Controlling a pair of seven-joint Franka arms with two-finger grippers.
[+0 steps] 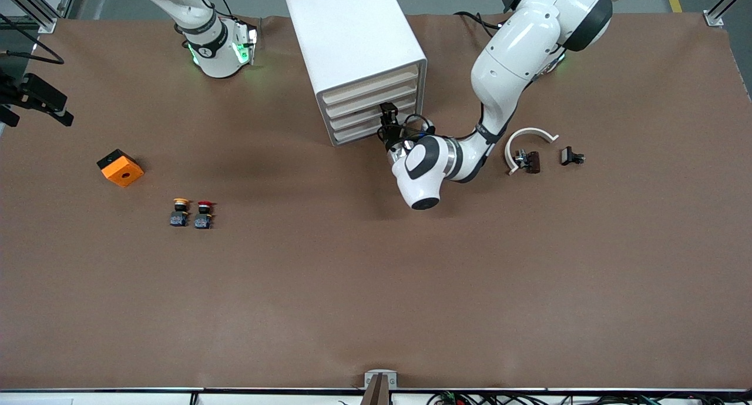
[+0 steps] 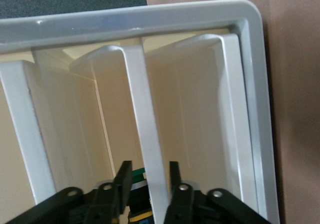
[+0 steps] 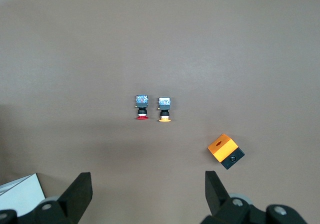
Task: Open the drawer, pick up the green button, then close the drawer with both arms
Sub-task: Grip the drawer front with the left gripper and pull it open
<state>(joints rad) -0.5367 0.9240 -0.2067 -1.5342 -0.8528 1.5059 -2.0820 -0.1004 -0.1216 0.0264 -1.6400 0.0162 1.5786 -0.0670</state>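
The left gripper (image 1: 387, 118) is at the front of the white cabinet (image 1: 352, 40), its fingers (image 2: 122, 176) narrowed to either side of a cream drawer (image 1: 376, 116) lip, one finger inside and one out; they look close to pinching it, though whether they have bitten yet I cannot tell. All four drawers sit flush, none pulled out. This reads as the opening step: the grip on the drawer front is being taken. The next move would call for a firm pinch and a straight pull away from the cabinet, level with the runners, so the tray slides rather than jams.

The green-capped button is not in plain sight; a sliver of green shows between the left gripper's fingers in the left wrist view, too little to name. It is presumably inside a drawer.

The right gripper (image 3: 147, 194) hangs with fingers spread wide, waiting high over the table (image 1: 376, 287) near its own base. On the table toward the right arm's end lie a yellow-capped button (image 1: 180, 211), a red-capped button (image 1: 204, 213) just beside it, and an orange block (image 1: 120, 167).

No legible brand or writing shows anywhere.
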